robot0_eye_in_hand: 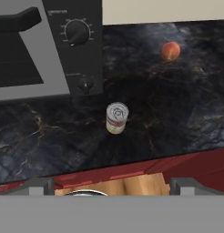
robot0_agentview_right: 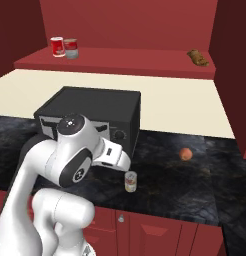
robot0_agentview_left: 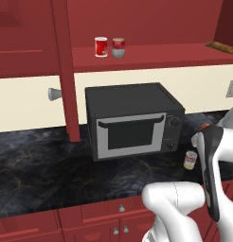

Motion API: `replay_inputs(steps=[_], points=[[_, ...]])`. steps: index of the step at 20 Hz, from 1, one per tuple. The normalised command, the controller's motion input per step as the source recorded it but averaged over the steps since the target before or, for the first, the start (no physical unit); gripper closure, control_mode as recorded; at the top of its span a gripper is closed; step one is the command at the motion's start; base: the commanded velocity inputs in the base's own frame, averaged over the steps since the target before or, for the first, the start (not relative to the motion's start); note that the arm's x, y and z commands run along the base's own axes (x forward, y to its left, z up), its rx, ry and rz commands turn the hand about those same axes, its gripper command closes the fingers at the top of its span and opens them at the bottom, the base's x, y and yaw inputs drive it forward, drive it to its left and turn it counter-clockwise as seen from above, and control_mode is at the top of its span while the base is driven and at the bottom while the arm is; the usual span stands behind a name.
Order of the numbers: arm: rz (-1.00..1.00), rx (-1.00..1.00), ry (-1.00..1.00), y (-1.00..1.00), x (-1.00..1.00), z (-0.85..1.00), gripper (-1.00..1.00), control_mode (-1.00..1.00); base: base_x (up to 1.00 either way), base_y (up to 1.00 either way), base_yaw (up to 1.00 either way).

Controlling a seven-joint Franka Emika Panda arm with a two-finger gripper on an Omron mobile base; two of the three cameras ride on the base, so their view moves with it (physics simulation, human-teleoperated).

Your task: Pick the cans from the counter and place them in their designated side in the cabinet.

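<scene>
Left base view: one can (robot0_agentview_left: 190,160) stands upright on the counter (robot0_agentview_left: 52,170), just right of the microwave's (robot0_agentview_left: 132,120) front corner; another can (robot0_agentview_left: 118,47) already sits on the cabinet (robot0_agentview_left: 151,54) shelf beside an all-red can (robot0_agentview_left: 101,47). Right base view: counter can near the front edge, orange ball (robot0_agentview_right: 185,154) well apart to its right, brown item (robot0_agentview_right: 198,57) far right on the shelf. Hand view: can sits centre frame, below the microwave knobs (robot0_eye_in_hand: 77,32); gripper (robot0_eye_in_hand: 112,185) jaws spread wide, nothing between them, tips at the bottom edge well short of the can. Step looks like the approach. Suggest: centre the can between the tips, descend straight, clamp mid-body, keep clear of the microwave face.
</scene>
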Motion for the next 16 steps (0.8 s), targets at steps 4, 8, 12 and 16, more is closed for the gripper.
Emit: replay_inputs(steps=[4, 8, 12, 16], points=[[0.0, 0.0, 0.0, -0.09, 0.12, -0.19, -1.0, -1.0, 0.0, 0.0, 0.0], [0.0, 0.0, 0.0, -0.06, 0.11, -0.18, -1.0, -1.0, 0.0, 0.0, 0.0], [0.0, 0.0, 0.0, -0.04, 0.12, -0.16, -1.0, -1.0, 0.0, 0.0, 0.0], [0.0, 0.0, 0.0, -0.05, 0.1, -0.17, -1.0, -1.0, 0.0, 0.0, 0.0]])
